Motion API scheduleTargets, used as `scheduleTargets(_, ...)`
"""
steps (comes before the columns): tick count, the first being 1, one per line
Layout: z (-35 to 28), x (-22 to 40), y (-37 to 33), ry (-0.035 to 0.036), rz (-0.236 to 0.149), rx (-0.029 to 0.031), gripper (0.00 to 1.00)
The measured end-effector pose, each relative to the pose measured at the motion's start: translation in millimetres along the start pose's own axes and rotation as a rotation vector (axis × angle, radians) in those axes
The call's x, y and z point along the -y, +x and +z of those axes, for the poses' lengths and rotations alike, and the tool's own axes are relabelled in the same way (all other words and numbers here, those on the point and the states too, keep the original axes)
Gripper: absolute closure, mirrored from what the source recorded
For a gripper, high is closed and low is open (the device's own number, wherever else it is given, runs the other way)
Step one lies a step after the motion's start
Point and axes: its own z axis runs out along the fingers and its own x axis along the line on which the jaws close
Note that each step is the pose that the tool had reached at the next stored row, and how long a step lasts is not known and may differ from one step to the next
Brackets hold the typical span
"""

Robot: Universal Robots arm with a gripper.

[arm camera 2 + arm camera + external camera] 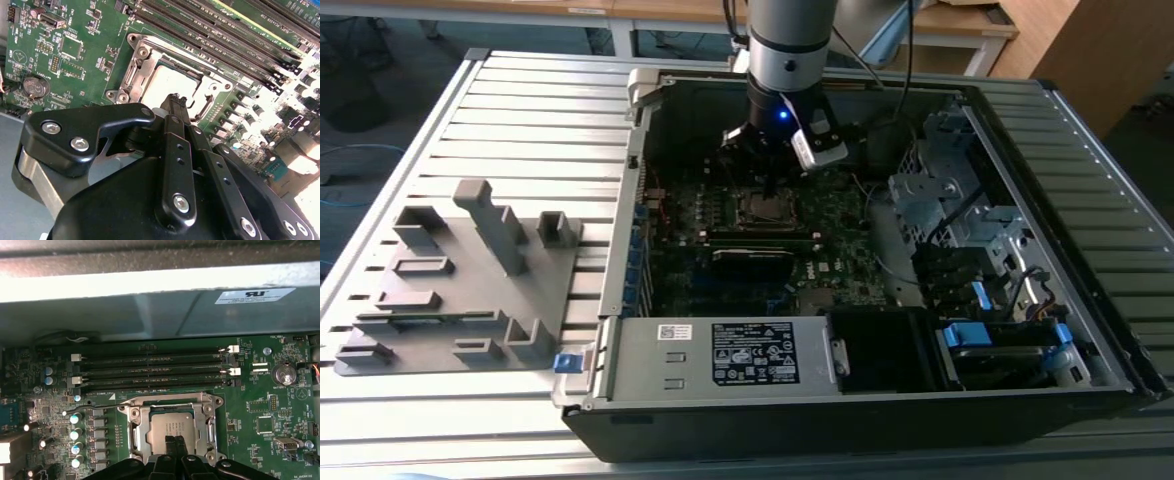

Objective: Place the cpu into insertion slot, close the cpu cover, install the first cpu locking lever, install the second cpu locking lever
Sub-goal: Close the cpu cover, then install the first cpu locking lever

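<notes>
- computer case (854, 425) lies open on the slatted bench (520, 100), toward the exterior view's right edge; grey fixture plate (454, 290) sits by the bench's edge at the exterior view's left
- arm comes down into the case over the green motherboard (260, 405); gripper (174, 441) hangs directly over the insertion slot (742, 208)
- claw fingers (175, 107) are drawn together with nothing between them; in both wrist views the tips sit at the near edge of the cpu (172, 426); cannot tell whether they touch it
- cpu lies flat inside the slot, dull grey top up, with faint print on it
- cpu cover (167, 407) lies down flat, its silver frame around the cpu; cannot tell whether the levers are latched
- black memory slots (150, 371) with white end clips run just beside the socket; coin battery (282, 372) sits near the board's corner
- writing: white label with black print (754, 352) on the grey metal cover at the case's near edge; a second white label (255, 295) on the inner case wall; small white lettering across the board
</notes>
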Motion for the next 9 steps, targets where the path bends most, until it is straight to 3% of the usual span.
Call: scheduleTargets(9,-0.6,0.0,0.0,-0.0001,0.002,0.0002,0.89)
